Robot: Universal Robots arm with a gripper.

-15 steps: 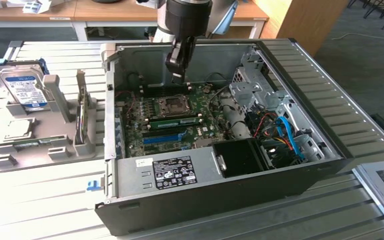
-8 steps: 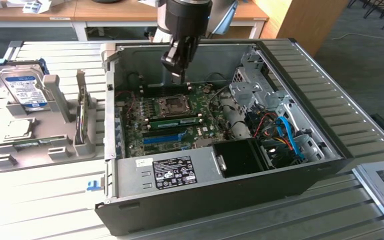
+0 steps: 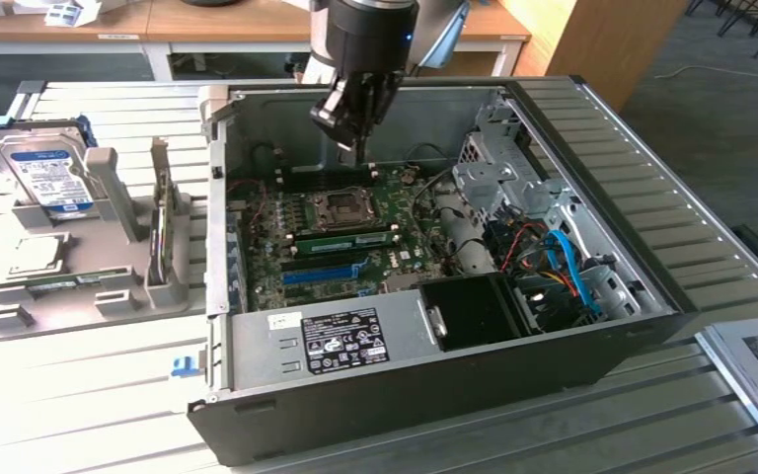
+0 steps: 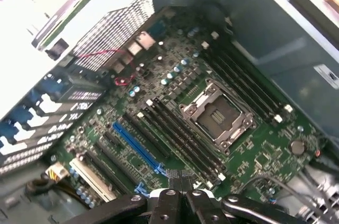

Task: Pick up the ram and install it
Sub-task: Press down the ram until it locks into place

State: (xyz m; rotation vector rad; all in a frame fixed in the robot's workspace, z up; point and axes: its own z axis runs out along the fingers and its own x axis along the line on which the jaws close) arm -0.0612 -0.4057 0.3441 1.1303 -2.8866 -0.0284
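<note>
My gripper [image 3: 352, 146] hangs shut and holds nothing, above the far part of the motherboard [image 3: 333, 247] inside the open computer case [image 3: 393, 395]. In the wrist view its shut fingertips [image 4: 181, 195] hover over the black memory slots [image 4: 180, 136] beside the processor socket [image 4: 217, 115]. A narrow green stick with pale patches, which looks like the ram [image 3: 70, 281], lies flat in the front groove of the grey holder [image 3: 90, 316] at the exterior view's left, well away from the gripper. A pale green strip [image 3: 352, 240] sits along a memory slot on the board.
The holder also carries a hard drive with a blue-white label [image 3: 47, 178] and a square silver processor chip [image 3: 37, 255]. Inside the case, drive cages [image 3: 511, 168], blue and red cables [image 3: 564, 267] and a black box [image 3: 472, 311] crowd the exterior view's right.
</note>
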